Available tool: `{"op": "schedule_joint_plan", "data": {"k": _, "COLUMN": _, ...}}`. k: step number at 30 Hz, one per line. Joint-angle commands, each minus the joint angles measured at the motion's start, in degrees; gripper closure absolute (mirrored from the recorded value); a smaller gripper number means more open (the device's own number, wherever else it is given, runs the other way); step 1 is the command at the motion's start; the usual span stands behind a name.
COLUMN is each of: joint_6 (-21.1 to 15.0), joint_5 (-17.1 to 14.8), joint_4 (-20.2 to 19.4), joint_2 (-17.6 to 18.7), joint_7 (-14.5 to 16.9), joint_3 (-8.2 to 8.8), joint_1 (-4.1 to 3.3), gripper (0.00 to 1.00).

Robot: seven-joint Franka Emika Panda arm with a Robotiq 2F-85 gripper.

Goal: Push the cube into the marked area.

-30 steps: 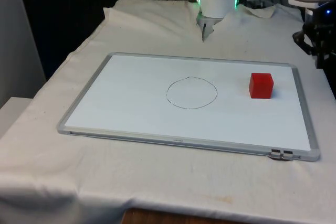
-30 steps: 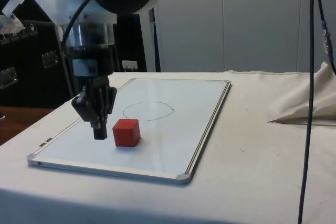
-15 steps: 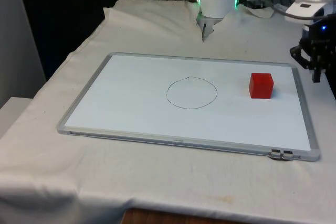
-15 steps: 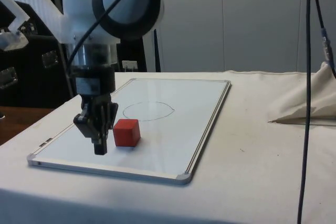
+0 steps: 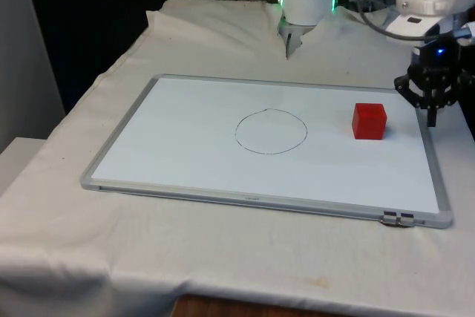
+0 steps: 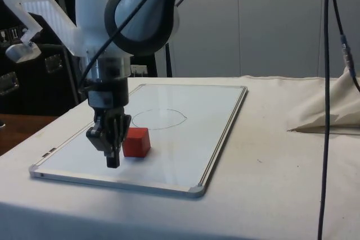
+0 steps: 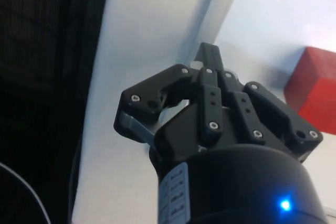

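Over the last second the gripper point(image 5: 431, 119) has travelled from beyond the whiteboard's edge, at the front view's right, inward to that edge, and in the side view it has come closer to the cube point(image 6: 136, 141); the cube itself has not shifted. It is a small, solid red block with flat, plain faces and crisp edges, lit brighter on top than on the sides. It sits flat on the whiteboard point(image 5: 185, 139), toward the front view's right, well apart from the thin hand-drawn circle point(image 5: 271, 131) near the board's middle and close to the grey frame on that side. Being as wide as it is tall, it has no long axis; its faces run roughly square with the board's edges, one side turned toward the front camera. The gripper point(image 6: 113, 161) hangs pointing straight down, its black fingers pressed together and clenched on nothing, with the tips low over the board's surface. In the side view it stands just beside the cube, overlapping its near edge, though whether it touches cannot be told. From the wrist, the fingers point(image 7: 209, 59) meet at a point over the board's grey frame, and the cube point(image 7: 314, 91) lies just off to one side of them on the white surface.
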State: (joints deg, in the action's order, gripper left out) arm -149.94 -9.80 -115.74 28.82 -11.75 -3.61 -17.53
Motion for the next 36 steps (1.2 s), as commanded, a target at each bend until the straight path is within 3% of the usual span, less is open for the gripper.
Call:
{"op": "schedule_joint_plan", "data": {"k": 1, "joint_6": -0.1, "joint_5": 0.0, "joint_4": -0.1, "joint_2": 0.1, "joint_7": 0.3, "joint_3": 0.0, "joint_1": 0.17, "gripper": 1.0}}
{"op": "schedule_joint_plan", "data": {"k": 17, "joint_6": 2.7, "joint_5": 1.8, "joint_4": -0.2, "joint_2": 0.1, "joint_7": 2.0, "joint_3": 2.52, "joint_1": 0.06, "gripper": 1.0}}
{"op": "schedule_joint_plan", "data": {"k": 24, "joint_6": 4.2, "joint_5": 5.3, "joint_4": -0.2, "joint_2": 0.3, "joint_7": 1.7, "joint_3": 4.24, "joint_1": -0.17, "gripper": 1.0}}
{"op": "schedule_joint_plan", "data": {"k": 25, "joint_6": 4.0, "joint_5": 4.4, "joint_4": -0.2, "joint_2": 0.2, "joint_7": 2.0, "joint_3": 3.61, "joint_1": 0.06, "gripper": 1.0}}
{"op": "schedule_joint_plan", "data": {"k": 32, "joint_6": 4.7, "joint_5": 8.7, "joint_4": 0.2, "joint_2": 0.5, "joint_7": 1.0, "joint_3": 6.3, "joint_1": -0.46, "gripper": 1.0}}
{"op": "schedule_joint_plan", "data": {"k": 33, "joint_6": 4.5, "joint_5": 8.0, "joint_4": -0.1, "joint_2": 0.3, "joint_7": 1.6, "joint_3": 5.67, "joint_1": 0.06, "gripper": 1.0}}
{"op": "schedule_joint_plan", "data": {"k": 34, "joint_6": 4.8, "joint_5": 9.1, "joint_4": 0.2, "joint_2": 0.5, "joint_7": 0.9, "joint_3": 6.53, "joint_1": -0.46, "gripper": 1.0}}
{"op": "schedule_joint_plan", "data": {"k": 36, "joint_6": 4.9, "joint_5": 10.0, "joint_4": 0.2, "joint_2": 0.5, "joint_7": 0.6, "joint_3": 6.99, "joint_1": -0.46, "gripper": 1.0}}
